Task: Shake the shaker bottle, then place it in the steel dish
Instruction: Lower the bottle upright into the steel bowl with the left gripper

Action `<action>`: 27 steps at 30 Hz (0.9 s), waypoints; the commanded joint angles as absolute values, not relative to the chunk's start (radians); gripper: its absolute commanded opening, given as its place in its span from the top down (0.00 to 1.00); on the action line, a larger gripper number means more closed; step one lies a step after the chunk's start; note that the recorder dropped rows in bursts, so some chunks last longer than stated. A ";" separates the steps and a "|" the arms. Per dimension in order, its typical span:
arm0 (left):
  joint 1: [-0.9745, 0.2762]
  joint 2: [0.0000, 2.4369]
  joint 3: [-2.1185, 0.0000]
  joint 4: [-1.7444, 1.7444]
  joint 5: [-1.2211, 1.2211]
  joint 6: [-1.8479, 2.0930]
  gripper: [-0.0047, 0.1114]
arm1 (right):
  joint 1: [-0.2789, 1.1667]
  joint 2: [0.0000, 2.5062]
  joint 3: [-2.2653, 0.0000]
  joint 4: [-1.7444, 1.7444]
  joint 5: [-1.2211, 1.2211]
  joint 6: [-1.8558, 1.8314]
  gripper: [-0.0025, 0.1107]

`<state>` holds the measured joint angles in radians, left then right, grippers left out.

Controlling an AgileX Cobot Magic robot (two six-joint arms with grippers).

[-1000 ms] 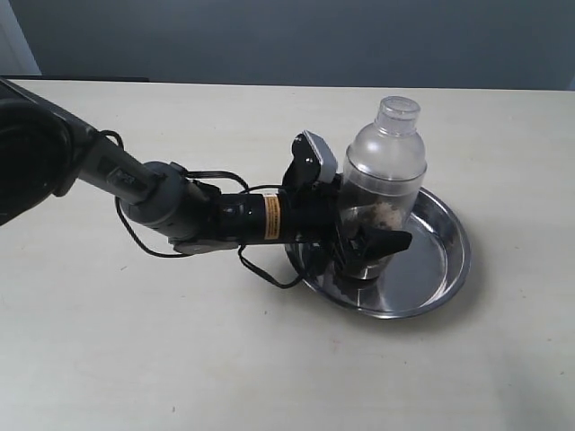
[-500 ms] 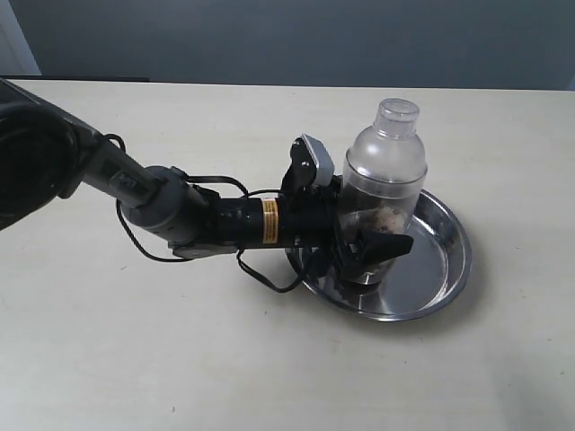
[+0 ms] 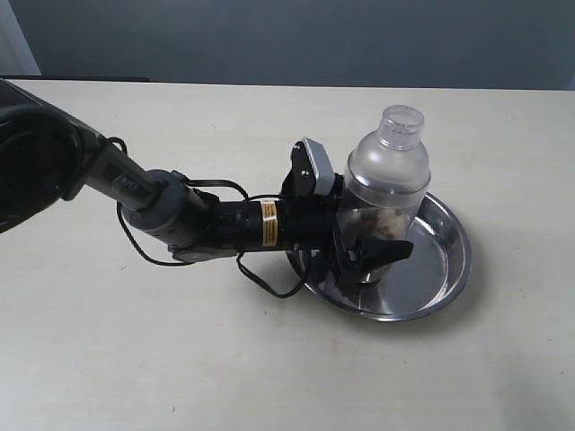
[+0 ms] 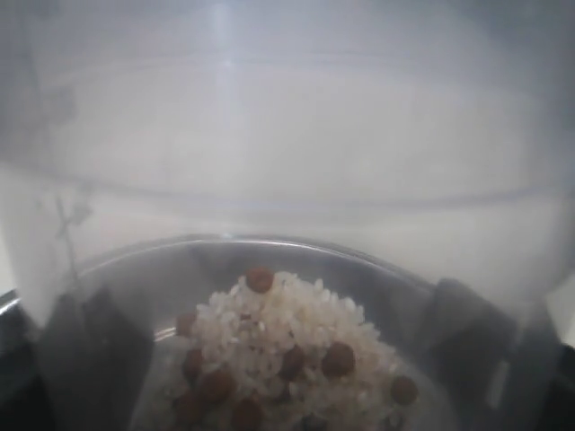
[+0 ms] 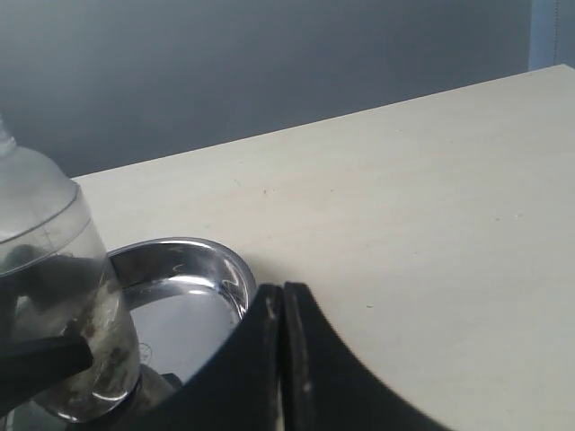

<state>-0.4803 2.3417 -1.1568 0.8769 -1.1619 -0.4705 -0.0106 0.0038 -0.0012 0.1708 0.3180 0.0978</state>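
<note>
Shaker bottle (image 3: 388, 175) is clamped low on its body between the left gripper (image 3: 370, 239) fingers (image 3: 382, 251), long axis near upright, top leaning slightly away from that gripper. Base is inside the steel dish (image 3: 449, 260), on the half nearest the left gripper; can't tell if it touches the floor. Right gripper (image 5: 283, 301) fingers are together, beside the dish, so I'd say the release is the left's: ease down, then open.

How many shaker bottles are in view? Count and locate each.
1: the shaker bottle, in the left part of the steel dish, clasped by the left gripper. None appears hidden.
</note>
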 commanded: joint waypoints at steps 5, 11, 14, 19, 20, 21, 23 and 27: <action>-0.480 2.337 -1.158 0.821 -1.221 -0.426 0.34 | -0.009 0.000 0.000 0.170 0.306 0.092 0.98; -0.480 2.337 -1.158 0.824 -1.221 -0.433 0.34 | -0.009 0.000 0.000 0.170 0.306 0.092 0.98; -0.480 2.337 -1.158 0.871 -1.221 -0.433 0.35 | -0.009 0.000 0.000 0.170 0.306 0.092 0.98; -0.480 2.337 -1.158 0.887 -1.221 -0.423 0.35 | -0.009 0.000 0.000 0.170 0.306 0.092 0.98; -0.480 2.337 -1.158 0.876 -1.221 -0.423 0.35 | -0.009 0.000 0.000 0.170 0.306 0.092 0.98; -0.480 2.337 -1.158 0.869 -1.221 -0.423 0.35 | -0.009 0.000 0.000 0.170 0.306 0.092 0.98; -0.480 2.337 -1.158 0.850 -1.221 -0.423 0.35 | -0.009 0.000 0.000 0.170 0.306 0.092 0.98; -0.480 2.337 -1.158 0.852 -1.221 -0.427 0.34 | -0.009 0.000 0.000 0.170 0.306 0.092 0.98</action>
